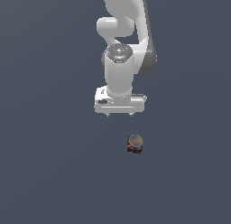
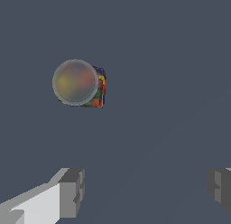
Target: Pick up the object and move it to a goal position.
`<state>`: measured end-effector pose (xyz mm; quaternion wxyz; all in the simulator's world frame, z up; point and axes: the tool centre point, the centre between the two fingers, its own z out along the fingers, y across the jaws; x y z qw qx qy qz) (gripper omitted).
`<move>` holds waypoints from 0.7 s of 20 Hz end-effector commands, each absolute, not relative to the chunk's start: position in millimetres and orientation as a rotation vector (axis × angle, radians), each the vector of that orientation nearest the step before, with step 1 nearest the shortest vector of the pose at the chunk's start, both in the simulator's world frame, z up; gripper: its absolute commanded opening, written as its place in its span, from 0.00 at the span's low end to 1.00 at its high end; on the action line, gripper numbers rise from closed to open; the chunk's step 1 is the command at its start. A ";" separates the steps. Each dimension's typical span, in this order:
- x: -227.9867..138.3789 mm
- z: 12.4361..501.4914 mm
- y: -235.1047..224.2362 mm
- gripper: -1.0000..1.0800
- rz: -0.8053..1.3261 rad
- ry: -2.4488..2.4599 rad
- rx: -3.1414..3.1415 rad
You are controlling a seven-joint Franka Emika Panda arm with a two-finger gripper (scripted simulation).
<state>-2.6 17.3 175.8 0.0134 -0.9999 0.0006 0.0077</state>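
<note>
Your gripper (image 1: 119,115) hangs from the white arm (image 1: 124,33) with its jaws spread wide and nothing between them. In the wrist view you see the two grey fingertips (image 2: 72,191) standing far apart, with bare floor in the gap. In the exterior view only the two short finger ends show under the white hand block, pointing straight down at the floor (image 1: 54,164).

The can (image 1: 135,144) is not between your fingers. It stands upright on the floor, apart from the gripper: in the exterior view it lies below the hand and a little toward the exterior view's right of the finger on that side. In the wrist view you find the same can (image 2: 79,83) clear of both fingertips, nearer to one finger than the other.

Its round top is greyish-tan and blurred. The side wall carries dark patches of red, blue and yellow, but you cannot read any brand, label or writing there; the print is too small and smeared.

The floor around the can is plain dark blue-grey.
</note>
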 end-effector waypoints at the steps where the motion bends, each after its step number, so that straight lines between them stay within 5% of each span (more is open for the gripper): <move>1: -2.6 175.8 17.3 0.96 0.024 0.002 -3.115; 14: -12.1 163.4 46.5 0.96 0.085 -0.058 -3.116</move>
